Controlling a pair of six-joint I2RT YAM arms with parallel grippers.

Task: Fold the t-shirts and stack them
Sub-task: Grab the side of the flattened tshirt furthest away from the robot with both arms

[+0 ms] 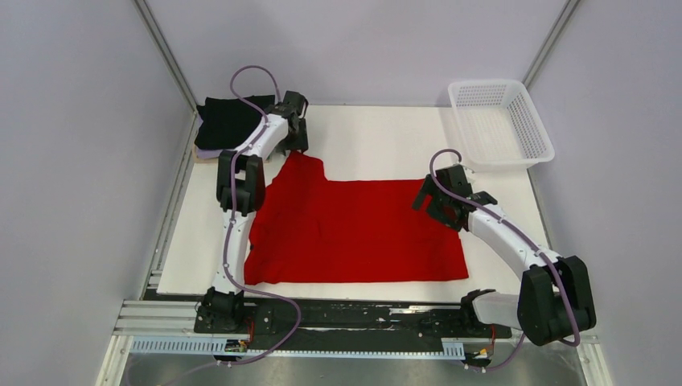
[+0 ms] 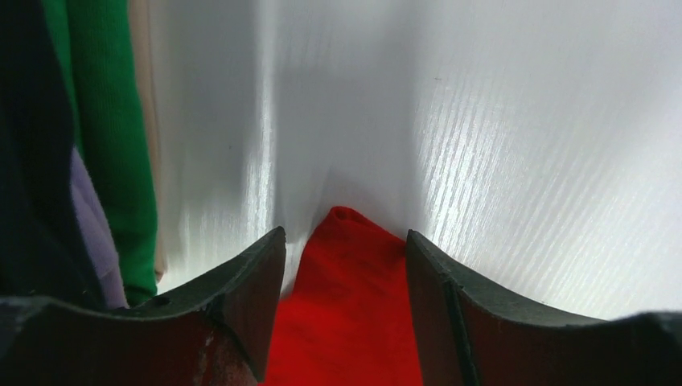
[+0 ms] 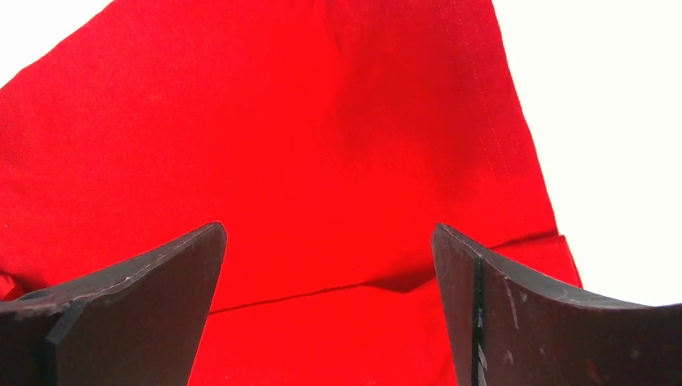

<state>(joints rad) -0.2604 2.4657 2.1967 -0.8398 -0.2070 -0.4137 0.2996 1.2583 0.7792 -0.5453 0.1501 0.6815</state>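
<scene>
1. The top view shows the red t-shirt (image 1: 354, 233) spread flat on the table (image 1: 386, 137), near a black folded shirt (image 1: 229, 121).
2. The left wrist view shows the left gripper (image 2: 346, 241) with its jaws partly apart around a red corner, and a green shirt (image 2: 112, 161) to the side.
3. The right wrist view shows the right gripper (image 3: 330, 233) wide open over red cloth.

You get bright, even overhead light and soft shadows. In the left wrist view, glare streaks the white table (image 2: 515, 161), and the folded t-shirts (image 2: 112, 145) at left are blurred. The right wrist view's table washes out white.
</scene>
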